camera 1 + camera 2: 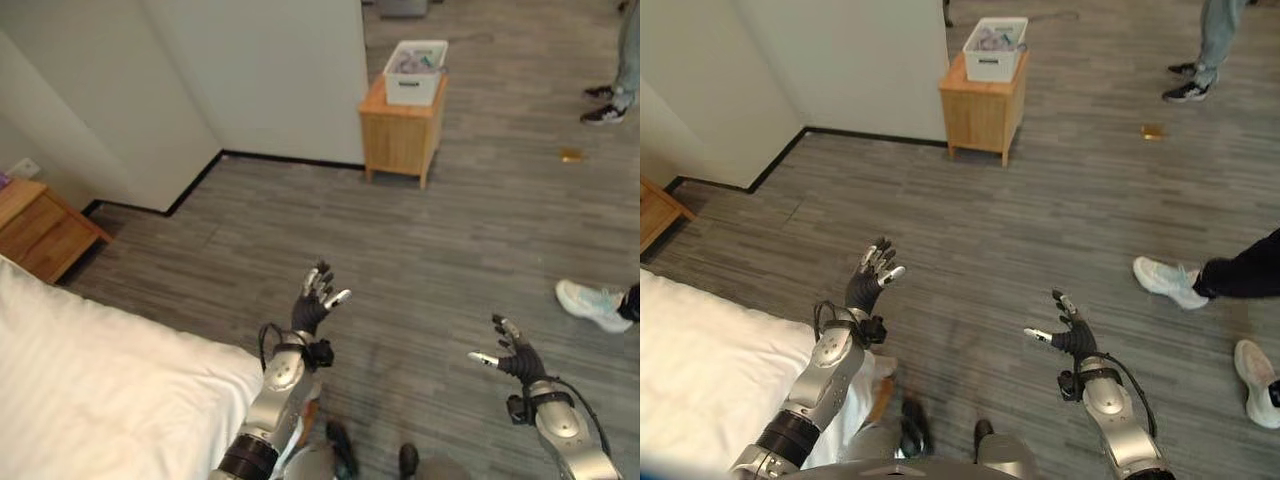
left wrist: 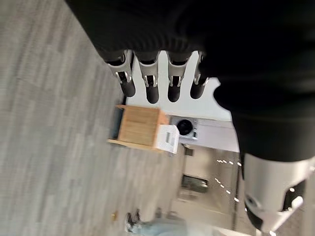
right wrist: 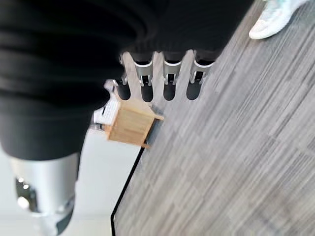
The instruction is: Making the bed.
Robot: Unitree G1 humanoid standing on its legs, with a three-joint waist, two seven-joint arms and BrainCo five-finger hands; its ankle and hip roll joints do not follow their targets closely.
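Your left hand (image 1: 316, 298) and right hand (image 1: 512, 352): both raised over floor (image 1: 450, 230), fingers spread, holding nothing. Bed (image 1: 90, 380) at lower left, just beside left arm; visible white corner looks smooth, rest out of frame, so progress hard to judge. You face away; turn back to bed. No readable writing; bin (image 1: 415, 70) on cabinet (image 1: 400, 130) too far off.

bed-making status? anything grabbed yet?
Done: nothing that shows. The white bedding lies at the robot's left, untouched. In hand: nothing; left hand and right hand are open over the floor. Left: reaching the bedding and all the making.
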